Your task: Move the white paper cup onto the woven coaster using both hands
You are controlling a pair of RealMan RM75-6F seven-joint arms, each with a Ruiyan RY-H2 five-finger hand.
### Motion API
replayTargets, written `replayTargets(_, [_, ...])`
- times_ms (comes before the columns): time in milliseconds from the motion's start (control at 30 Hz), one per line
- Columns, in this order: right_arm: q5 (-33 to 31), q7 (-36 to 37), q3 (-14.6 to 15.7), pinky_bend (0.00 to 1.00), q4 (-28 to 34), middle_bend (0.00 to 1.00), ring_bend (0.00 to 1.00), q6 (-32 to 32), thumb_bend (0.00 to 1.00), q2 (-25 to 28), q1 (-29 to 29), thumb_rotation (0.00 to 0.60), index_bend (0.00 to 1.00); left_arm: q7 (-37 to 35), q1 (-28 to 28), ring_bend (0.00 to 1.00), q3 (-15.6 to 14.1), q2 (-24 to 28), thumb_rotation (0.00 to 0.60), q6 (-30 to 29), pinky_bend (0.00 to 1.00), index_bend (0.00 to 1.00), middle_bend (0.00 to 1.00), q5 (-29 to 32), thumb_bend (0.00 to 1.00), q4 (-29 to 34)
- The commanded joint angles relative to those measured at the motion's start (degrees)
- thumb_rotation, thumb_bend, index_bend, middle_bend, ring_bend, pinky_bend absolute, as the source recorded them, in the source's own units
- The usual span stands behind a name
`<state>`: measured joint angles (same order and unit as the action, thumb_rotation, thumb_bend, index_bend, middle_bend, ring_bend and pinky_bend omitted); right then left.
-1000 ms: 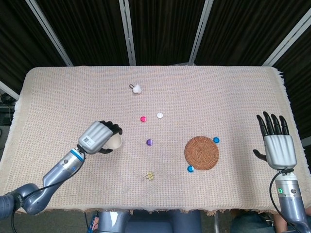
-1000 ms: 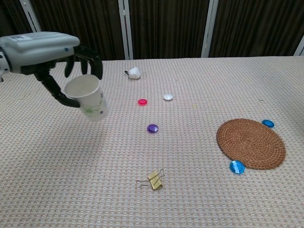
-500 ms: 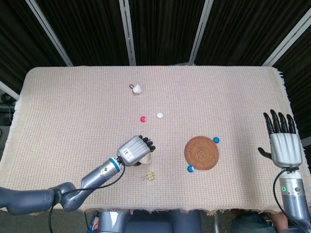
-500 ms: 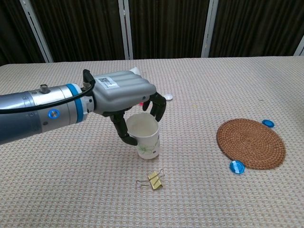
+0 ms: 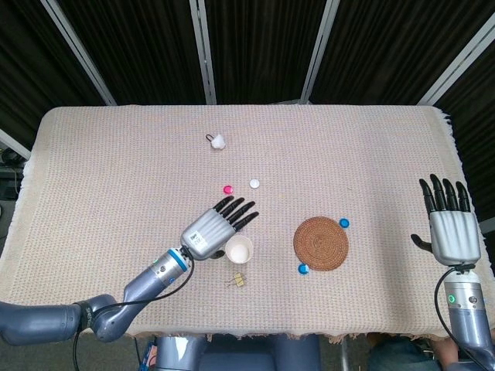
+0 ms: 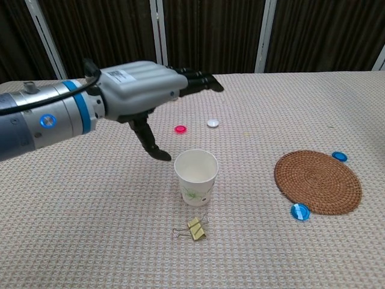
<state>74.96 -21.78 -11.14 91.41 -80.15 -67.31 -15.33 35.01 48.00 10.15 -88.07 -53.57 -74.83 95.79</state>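
Observation:
The white paper cup (image 5: 239, 249) (image 6: 197, 177) stands upright on the tablecloth near the front middle, mouth up, with nothing holding it. My left hand (image 5: 215, 228) (image 6: 144, 90) hovers just left of and above the cup with its fingers spread; in the chest view its thumb points down close to the rim. The round woven coaster (image 5: 321, 243) (image 6: 318, 182) lies flat to the right of the cup, with nothing on it. My right hand (image 5: 448, 229) is held up at the table's right edge, fingers straight and apart, holding nothing.
A yellow binder clip (image 5: 239, 280) (image 6: 195, 229) lies just in front of the cup. Two blue caps (image 5: 303, 269) (image 5: 344, 222) sit against the coaster's rim. A pink cap (image 5: 227, 188), a white cap (image 5: 254, 184) and a small white ball (image 5: 220, 141) lie farther back.
My left hand carried the cup rightward from the table's left side, set it down upright near the front middle, then opened and lifted off it. The right hand stayed at the right edge.

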Motion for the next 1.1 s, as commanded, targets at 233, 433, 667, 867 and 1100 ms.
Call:
replayTargets(233, [1.05,0.33,1.06,0.0,0.89,0.0,0.0,0.84,0.0,0.08,-0.18,0.6,0.0,-10.78,-11.46,0.0,0.16,11.57,0.6,-14.19,0.0,0.0,0.0,0.66,0.0,3.22])
replayTargets(433, [3.08,-0.01,2.45,0.0,1.23,0.0,0.0,2.94,0.0,-0.22,-1.34,0.6,0.0,-13.12,-19.09,0.0,-0.4,15.23,0.6,-23.71,0.0,0.0,0.0,3.03,0.0,2.61])
replayTargets(667, [7.06,1.62,3.77,0.0,3.24,0.0,0.0,12.06,0.0,-0.48,-7.13,0.6,0.0,-14.85,-26.56,0.0,-1.91,18.43,0.6,-31.3,0.0,0.0,0.0,5.52,0.0,4.31])
replayTargets(867, [12.42,6.68,4.27,0.0,3.71,0.01,0.0,24.46,0.0,-2.62,-16.44,0.6,0.0,-17.19,-28.9,0.0,-3.26,20.39,0.6,-31.16,0.0,0.0,0.0,5.14,0.0,3.68])
replayTargets(1100, [15.05,12.65,1.86,0.0,2.81,0.05,0.0,34.25,0.0,-8.6,-26.52,0.6,0.0,-20.22,-28.66,0.0,-2.97,21.65,0.6,-28.94,0.0,0.0,0.0,4.26,0.0,1.16])
